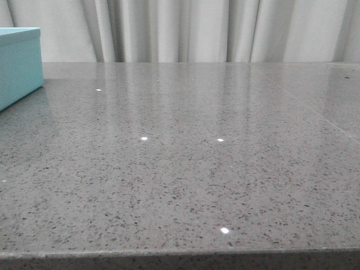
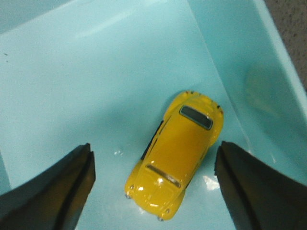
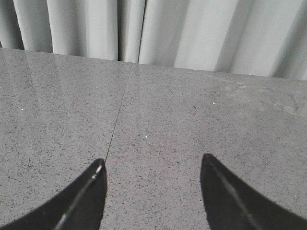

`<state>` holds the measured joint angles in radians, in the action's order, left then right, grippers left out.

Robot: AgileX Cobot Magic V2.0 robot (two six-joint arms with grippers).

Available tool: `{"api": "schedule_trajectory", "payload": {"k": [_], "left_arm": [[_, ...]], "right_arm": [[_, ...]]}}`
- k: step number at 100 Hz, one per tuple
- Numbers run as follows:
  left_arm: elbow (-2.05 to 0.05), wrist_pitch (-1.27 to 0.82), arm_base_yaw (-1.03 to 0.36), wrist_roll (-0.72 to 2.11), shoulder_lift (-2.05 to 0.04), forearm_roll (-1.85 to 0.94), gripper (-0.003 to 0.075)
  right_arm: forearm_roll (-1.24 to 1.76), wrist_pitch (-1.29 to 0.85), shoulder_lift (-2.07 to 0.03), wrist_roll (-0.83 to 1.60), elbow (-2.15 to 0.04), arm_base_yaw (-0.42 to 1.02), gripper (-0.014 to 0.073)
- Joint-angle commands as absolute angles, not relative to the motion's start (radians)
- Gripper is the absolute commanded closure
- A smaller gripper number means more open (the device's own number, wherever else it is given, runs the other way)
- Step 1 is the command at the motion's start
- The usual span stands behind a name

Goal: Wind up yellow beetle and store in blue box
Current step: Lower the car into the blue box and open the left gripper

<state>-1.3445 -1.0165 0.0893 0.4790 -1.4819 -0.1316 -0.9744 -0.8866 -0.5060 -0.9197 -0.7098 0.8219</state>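
Observation:
The yellow beetle (image 2: 180,155) lies on the floor of the blue box (image 2: 81,81), close to one inner wall, seen from above in the left wrist view. My left gripper (image 2: 154,155) is open above it, one dark finger (image 2: 57,187) on each side and neither touching the car. In the front view only a corner of the blue box (image 1: 19,64) shows at the far left; the car and both grippers are out of sight there. My right gripper (image 3: 152,165) is open and empty over bare grey table.
The grey speckled stone table (image 1: 185,169) runs back to pale curtains (image 1: 185,28). A thin seam (image 3: 117,117) crosses the table under the right gripper. The table's front edge (image 1: 180,256) is near the camera.

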Motion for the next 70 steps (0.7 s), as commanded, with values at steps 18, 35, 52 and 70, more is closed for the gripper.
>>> {"api": "schedule_trajectory", "payload": {"k": [18, 35, 52, 70], "left_arm": [[-1.369, -0.848, 0.092, 0.474, -1.3, -0.303, 0.0204], [-1.303, -0.745, 0.092, 0.539, -1.118, -0.445, 0.0204], [-1.095, -0.595, 0.092, 0.684, -0.871, -0.624, 0.0204], [-0.831, -0.448, 0.092, 0.706, -0.594, -0.673, 0.0204]], "right_arm": [[-1.044, -0.844, -0.511, -0.915, -0.731, 0.813, 0.0158], [-1.059, -0.844, -0.511, -0.915, -0.731, 0.813, 0.0158], [-1.081, -0.843, -0.511, -0.915, -0.731, 0.813, 0.0158], [-1.136, -0.797, -0.499, -0.916, -0.708, 0.813, 0.0158]]}}
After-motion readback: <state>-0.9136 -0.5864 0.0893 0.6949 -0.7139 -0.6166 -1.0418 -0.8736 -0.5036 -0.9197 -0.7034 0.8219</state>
